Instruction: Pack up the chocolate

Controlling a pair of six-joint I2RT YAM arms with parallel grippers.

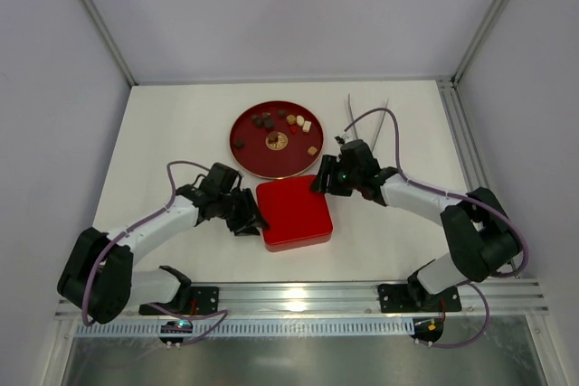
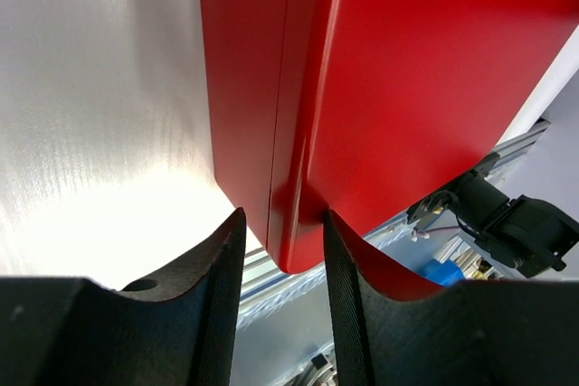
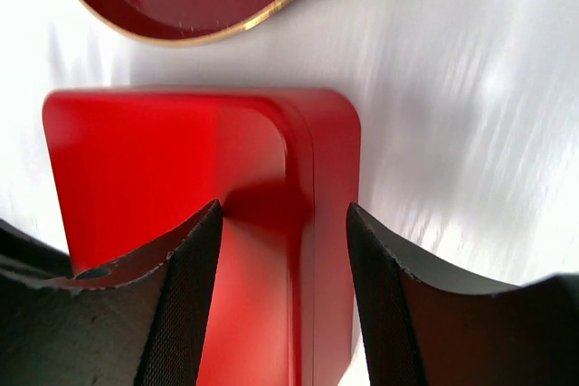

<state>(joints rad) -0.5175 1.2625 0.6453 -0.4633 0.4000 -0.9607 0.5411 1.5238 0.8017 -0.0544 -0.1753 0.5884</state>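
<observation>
Left gripper (image 1: pixel 249 223) is pinching the red box lid (image 1: pixel 294 212) at its near-left corner. Right gripper (image 1: pixel 322 182) is straddling the lid's far-right corner; whether it is gripping, I cannot tell. The lift is calling for level, matched raising. Chocolate pieces (image 1: pixel 269 120) are lying on the round plate (image 1: pixel 271 165) beyond the lid.

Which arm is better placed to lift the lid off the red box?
Left, probably. The left gripper is closed on the box's left corner, fingers pressed against it. The right gripper only straddles the box's right edge, jaws open, so it would need to close first.
</observation>
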